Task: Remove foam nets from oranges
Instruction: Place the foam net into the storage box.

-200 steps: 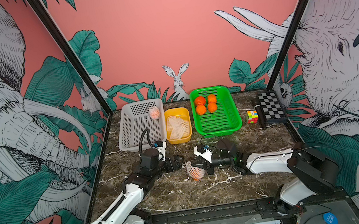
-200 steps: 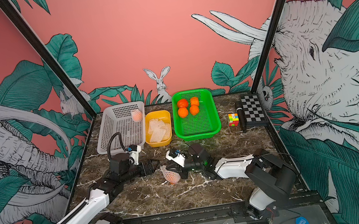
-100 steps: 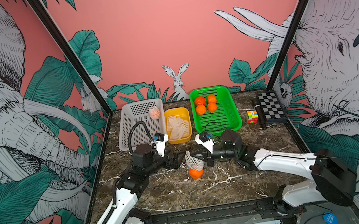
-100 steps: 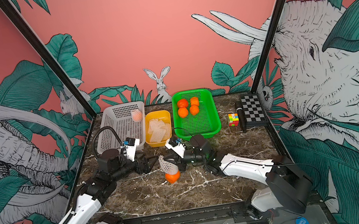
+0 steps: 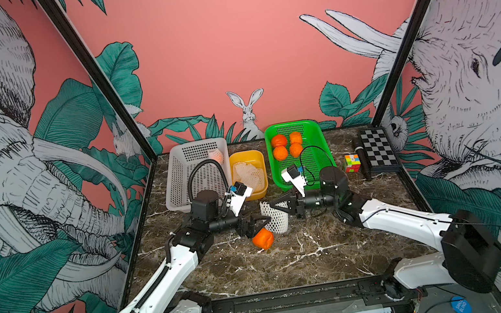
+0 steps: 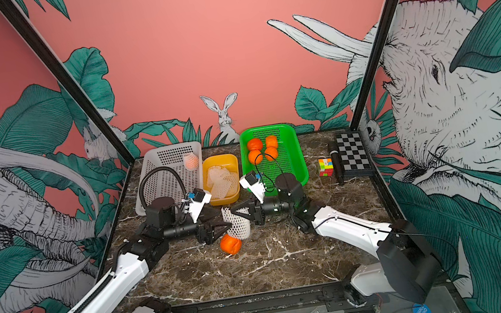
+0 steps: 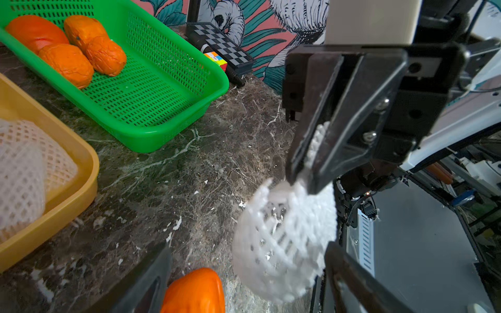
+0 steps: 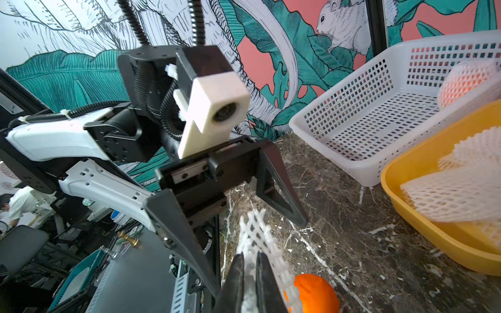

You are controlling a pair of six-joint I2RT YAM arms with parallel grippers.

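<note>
A bare orange (image 5: 263, 238) (image 6: 230, 244) lies on the marble table. Just above it hangs an empty white foam net (image 5: 275, 216) (image 6: 236, 222), pinched at its edge by my right gripper (image 5: 279, 205) (image 8: 250, 281), which is shut on it. My left gripper (image 5: 255, 226) (image 7: 244, 284) is open and low over the orange (image 7: 193, 291), which sits between its fingers, close to one of them; I cannot tell whether they touch. Another orange still in its foam net (image 5: 216, 156) rests in the white basket (image 5: 179, 189). Several bare oranges (image 5: 286, 146) lie in the green basket (image 5: 324, 156).
A yellow tub (image 5: 260, 162) between the two baskets holds several empty nets (image 5: 247, 175). At the back right stand a puzzle cube (image 5: 352, 162), a black marker (image 5: 361, 160) and a chessboard (image 5: 379, 150). Patterned walls close in both sides.
The right gripper has pulled the net up and off the orange, and the fruit has dropped onto the table. The right gripper has moved up and back. The left gripper's jaws have narrowed slightly.
</note>
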